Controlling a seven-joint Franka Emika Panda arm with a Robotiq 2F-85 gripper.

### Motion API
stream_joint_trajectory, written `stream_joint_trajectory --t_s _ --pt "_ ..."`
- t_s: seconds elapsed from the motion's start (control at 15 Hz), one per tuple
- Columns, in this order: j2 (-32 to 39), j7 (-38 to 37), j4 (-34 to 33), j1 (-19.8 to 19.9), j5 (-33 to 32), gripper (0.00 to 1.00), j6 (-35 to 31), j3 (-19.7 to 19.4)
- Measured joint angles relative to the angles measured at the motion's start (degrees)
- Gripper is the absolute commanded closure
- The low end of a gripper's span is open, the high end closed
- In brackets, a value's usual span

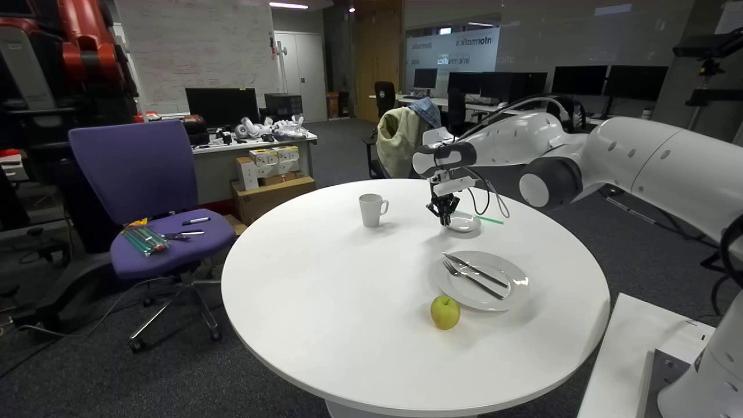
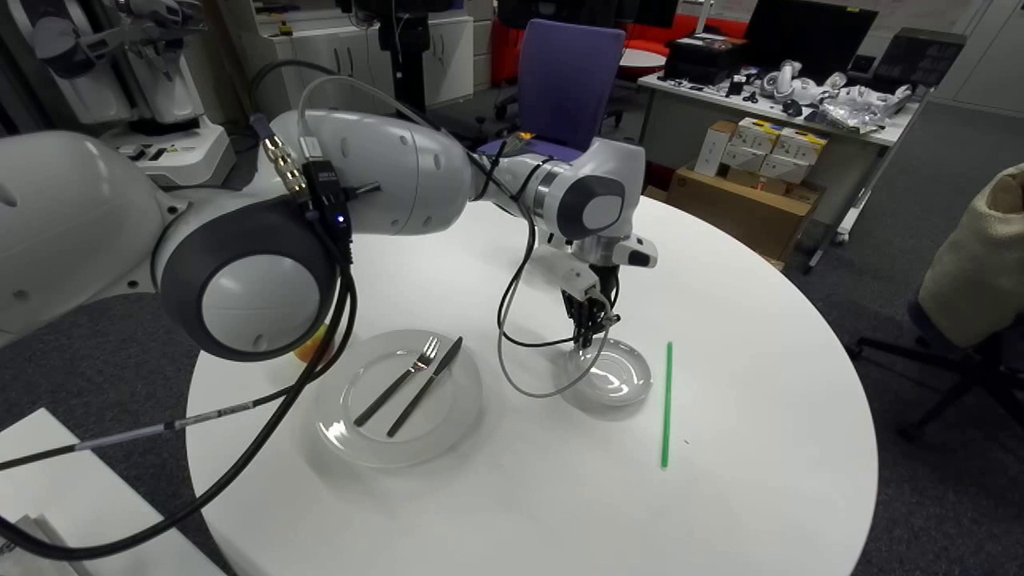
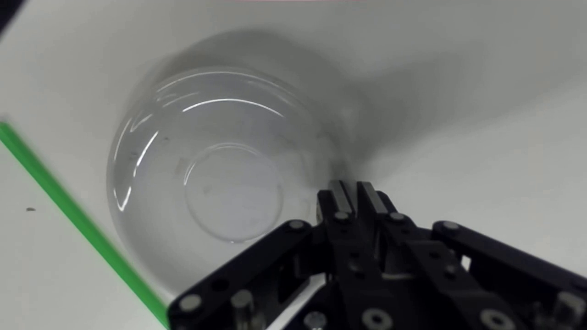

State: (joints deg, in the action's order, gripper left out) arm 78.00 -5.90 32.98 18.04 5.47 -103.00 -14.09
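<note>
Saucer (image 2: 618, 374), just beside the green straw (image 2: 667, 406), should be light, stiff, slick and breakable, best pinched gently at its rim away from the straw, where the gripper (image 3: 352, 185) appears closed on it.

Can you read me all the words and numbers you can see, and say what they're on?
"informatics" on the glass panel, repeated; some copies are cut off or blurred.
Handwriting on the whiteboard: too faint to read.
Marks on the stacked boxes and black connector: too small to read.
Numbers: none I can read.
No words show on the small dish.
</note>
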Motion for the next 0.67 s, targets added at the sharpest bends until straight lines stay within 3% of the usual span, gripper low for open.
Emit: stream_joint_trajectory --t_s 0.67 --pt "-0.02 -7.39 -0.2 -0.6 0.0 0.97 3.34 -0.03"
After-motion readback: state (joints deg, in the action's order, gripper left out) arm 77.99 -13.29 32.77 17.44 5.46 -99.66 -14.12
